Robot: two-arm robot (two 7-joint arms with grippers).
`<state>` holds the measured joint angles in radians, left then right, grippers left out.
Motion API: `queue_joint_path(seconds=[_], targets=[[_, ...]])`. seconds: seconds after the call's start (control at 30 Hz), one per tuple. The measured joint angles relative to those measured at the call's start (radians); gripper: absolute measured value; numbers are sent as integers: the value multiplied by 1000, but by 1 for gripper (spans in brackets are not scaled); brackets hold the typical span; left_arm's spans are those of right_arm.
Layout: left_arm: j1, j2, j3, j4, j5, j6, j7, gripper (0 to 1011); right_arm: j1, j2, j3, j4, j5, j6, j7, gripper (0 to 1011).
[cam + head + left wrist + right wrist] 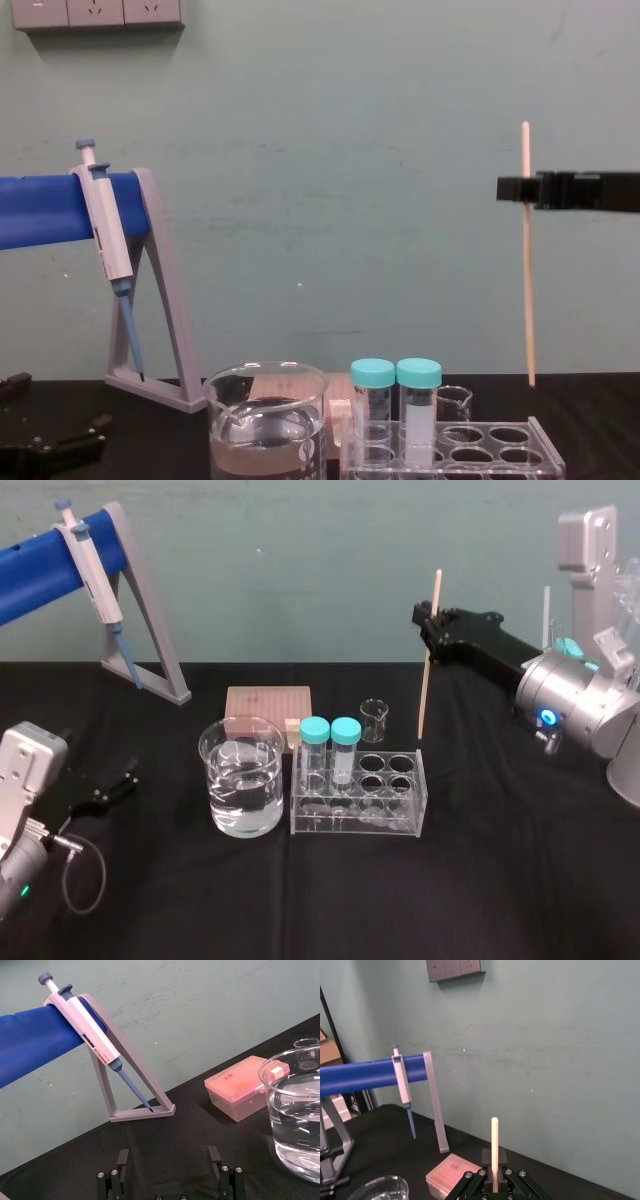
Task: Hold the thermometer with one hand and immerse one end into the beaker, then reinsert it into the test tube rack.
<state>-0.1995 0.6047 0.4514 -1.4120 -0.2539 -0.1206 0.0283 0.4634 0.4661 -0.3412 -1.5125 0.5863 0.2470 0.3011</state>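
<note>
Right gripper (430, 620) hung above the back right corner of the test tube rack (355, 825), fingers closed down to the width of the thermometer (425, 695) and pinching it near its upper end. A short stub of rod stuck up above the fingers, and most of the length hung below them.

The thermometer's long axis was vertical, close to plumb in the chest view (528, 290), with one end straight up and the other pointing down toward the rack (450, 455). The lower tip was in the air, above the rack's right end and not in any hole. Could not tell which hole it lined up with, if any.

The bit of rod inside the fingers was hidden. In the right wrist view the rod (494, 1145) showed from the grip upward, and the rest was behind the gripper (494, 1180).

The beaker (215, 780), part full of clear liquid, stood just left of the rack.

Left gripper (168, 1156) lay well left of the rack, beyond the beaker, fingers wide apart and empty.
</note>
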Motion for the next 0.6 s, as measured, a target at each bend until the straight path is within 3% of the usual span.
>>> queue_joint_path(seconds=[0.6], targets=[[0, 0, 0, 0, 0, 0, 0, 1004, 7, -43, -31, 103, -39, -69, 73, 55]])
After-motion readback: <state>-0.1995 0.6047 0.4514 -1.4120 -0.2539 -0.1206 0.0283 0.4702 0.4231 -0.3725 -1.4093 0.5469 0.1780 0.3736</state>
